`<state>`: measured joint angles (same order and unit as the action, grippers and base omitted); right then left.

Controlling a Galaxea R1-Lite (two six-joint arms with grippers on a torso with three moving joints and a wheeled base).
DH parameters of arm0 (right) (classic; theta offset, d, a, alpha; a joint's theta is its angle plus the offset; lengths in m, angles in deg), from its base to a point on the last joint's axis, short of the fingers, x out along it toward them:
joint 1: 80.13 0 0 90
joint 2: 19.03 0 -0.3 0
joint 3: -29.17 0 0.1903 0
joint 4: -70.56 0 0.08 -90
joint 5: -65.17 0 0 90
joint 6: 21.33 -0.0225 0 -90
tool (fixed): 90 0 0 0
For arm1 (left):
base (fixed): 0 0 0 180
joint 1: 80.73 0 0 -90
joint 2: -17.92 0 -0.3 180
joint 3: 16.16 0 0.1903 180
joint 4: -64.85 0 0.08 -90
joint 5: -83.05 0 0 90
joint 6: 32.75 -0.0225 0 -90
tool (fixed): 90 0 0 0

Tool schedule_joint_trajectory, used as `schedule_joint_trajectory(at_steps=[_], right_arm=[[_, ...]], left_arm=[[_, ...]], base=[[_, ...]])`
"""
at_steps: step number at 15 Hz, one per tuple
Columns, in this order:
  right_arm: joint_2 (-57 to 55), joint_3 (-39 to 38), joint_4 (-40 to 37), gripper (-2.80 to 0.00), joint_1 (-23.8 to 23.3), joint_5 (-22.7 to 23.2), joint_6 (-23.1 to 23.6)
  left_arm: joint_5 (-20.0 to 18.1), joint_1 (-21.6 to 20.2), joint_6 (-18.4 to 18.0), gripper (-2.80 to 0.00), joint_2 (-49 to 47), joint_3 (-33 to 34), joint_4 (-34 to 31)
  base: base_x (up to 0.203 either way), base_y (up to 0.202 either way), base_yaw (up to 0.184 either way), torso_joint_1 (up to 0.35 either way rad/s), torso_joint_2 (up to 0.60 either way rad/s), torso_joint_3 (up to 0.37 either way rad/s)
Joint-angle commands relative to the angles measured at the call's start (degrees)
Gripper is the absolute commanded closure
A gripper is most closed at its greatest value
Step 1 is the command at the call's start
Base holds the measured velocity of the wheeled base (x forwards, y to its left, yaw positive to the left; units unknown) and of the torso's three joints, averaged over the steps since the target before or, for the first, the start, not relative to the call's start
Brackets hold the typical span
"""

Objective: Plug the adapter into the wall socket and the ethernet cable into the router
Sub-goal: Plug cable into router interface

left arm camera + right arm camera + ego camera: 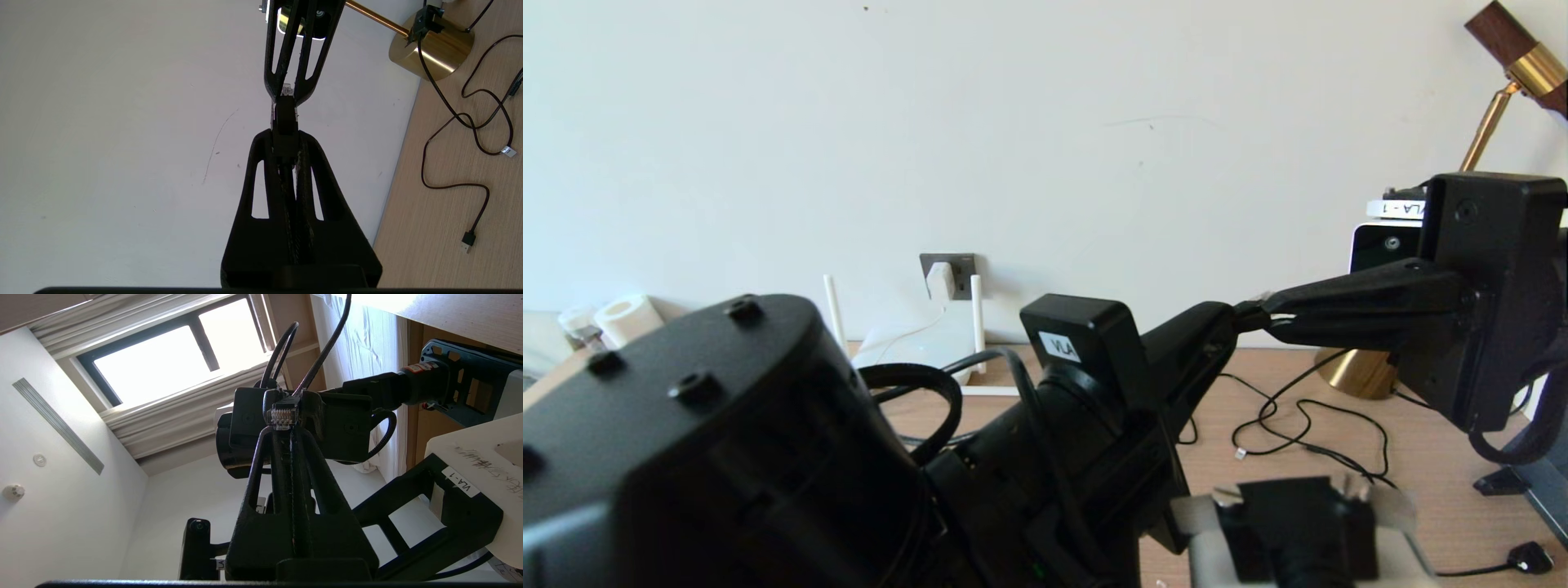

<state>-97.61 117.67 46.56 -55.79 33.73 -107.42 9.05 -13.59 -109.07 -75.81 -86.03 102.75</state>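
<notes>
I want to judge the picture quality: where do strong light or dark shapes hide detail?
Right wrist view: the window is burnt out white, yet the ethernet cable tip stays clear. Left wrist view: the left gripper is a black silhouette against the pale wall. Head view: the near left arm blocks much of the router.

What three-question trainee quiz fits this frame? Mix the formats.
1. True or false: the adapter is already seated in the wall socket.
2. Where is the plug end of the ethernet cable?
A) dangling free
B) in mid-air, pinched by the left gripper and the right gripper, tip to tip
C) in the wall socket
3. Fill in: the brass lamp base stands on the desk on the robot's ____ side.

Key: 1 true; 2 B; 3 right.
</notes>
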Motion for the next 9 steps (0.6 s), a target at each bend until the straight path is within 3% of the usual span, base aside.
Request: schedule_joint_trajectory(at_steps=[1,8,9], right_arm=[[-0.34,0.0,0.1,0.0,0.01,0.32,-0.49],[-0.17,-0.1,0.1,0.0,0.01,0.32,-0.49],[-0.17,-0.1,0.1,0.0,0.01,0.32,-0.58]], left_arm=[[0.04,0.01,-0.42,0.0,-0.15,-0.09,0.17],[-0.01,0.01,-0.33,0.0,0.04,-0.18,0.25],[-0.01,0.01,-0.33,-2.8,0.04,-0.18,0.25]], base=[[0.0,0.0,0.0,0.0,0.0,0.0],[0.0,0.0,0.0,0.0,0.0,0.0],[0.0,0.0,0.0,0.0,0.0,0.0]])
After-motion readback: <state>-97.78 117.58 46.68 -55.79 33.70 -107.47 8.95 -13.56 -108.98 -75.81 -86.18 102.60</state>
